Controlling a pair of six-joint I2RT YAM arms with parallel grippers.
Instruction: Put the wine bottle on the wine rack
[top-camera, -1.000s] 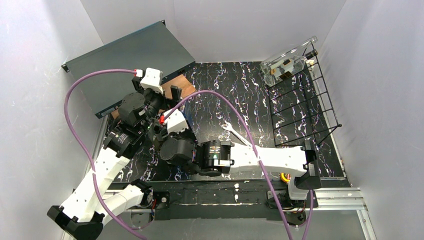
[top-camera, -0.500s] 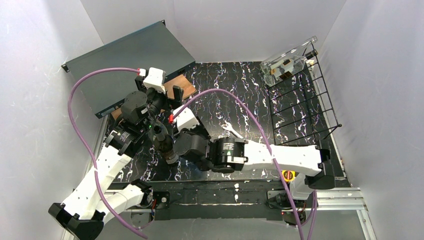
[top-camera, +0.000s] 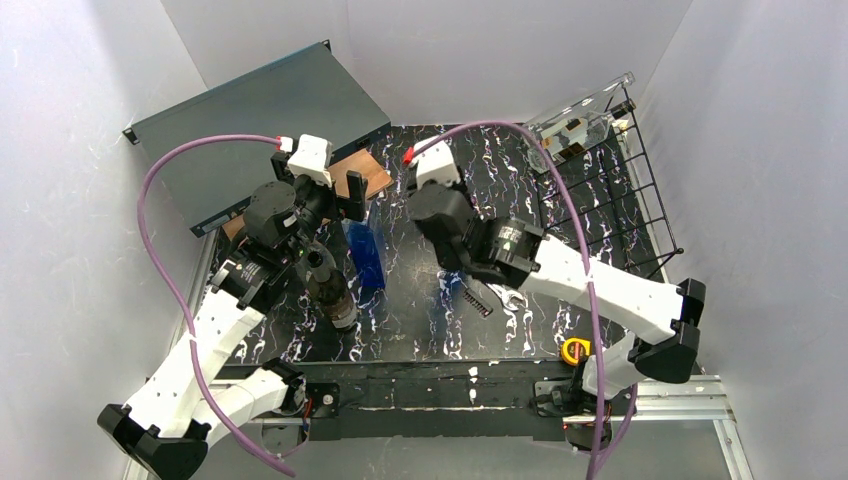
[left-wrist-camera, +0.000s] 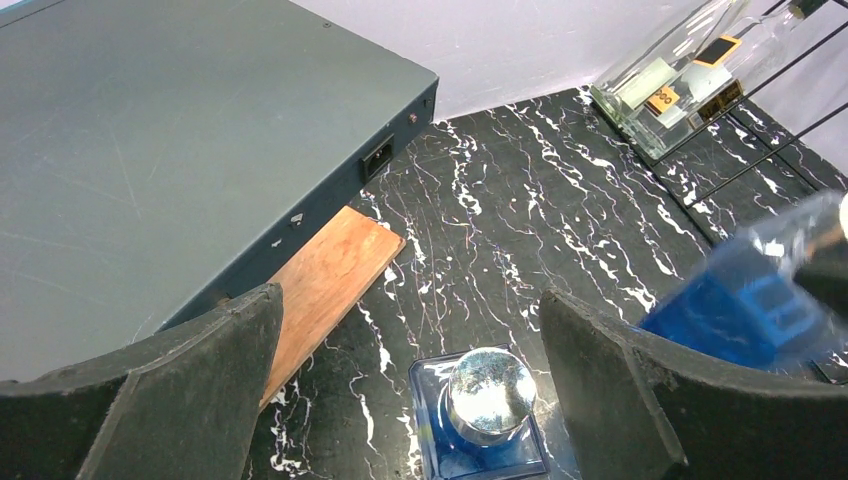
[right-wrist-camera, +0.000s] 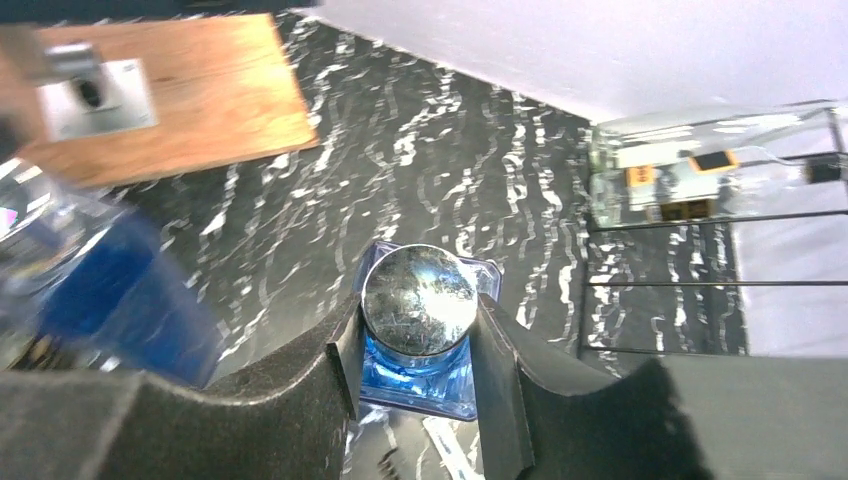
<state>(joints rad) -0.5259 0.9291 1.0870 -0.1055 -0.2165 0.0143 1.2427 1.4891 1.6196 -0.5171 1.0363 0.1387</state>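
Blue square glass bottle (right-wrist-camera: 417, 385) was held by its round silver cap in the closed right gripper (right-wrist-camera: 416, 312), over the black white-veined surface (top-camera: 420, 330), apart from the black thin-wire rack (top-camera: 600, 205), left gripper (left-wrist-camera: 410, 320) spread wide above a second blue square bottle (left-wrist-camera: 480, 445).

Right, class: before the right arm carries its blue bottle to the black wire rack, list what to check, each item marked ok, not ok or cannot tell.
1. Grip: the right claw is shut on the blue square glass bottle, just under its cap: ok.
2. Clearance: that bottle's base is off the black marbled table: ok.
3. Other arm: the left claw is open and holds nothing: ok.
4. Obstacle: the second blue square bottle stands upright below the left claw, on the side away from the rack: ok.
5. Target: the black thin-wire rack has bare rows: ok; only a clear glass bottle lies at its top end.
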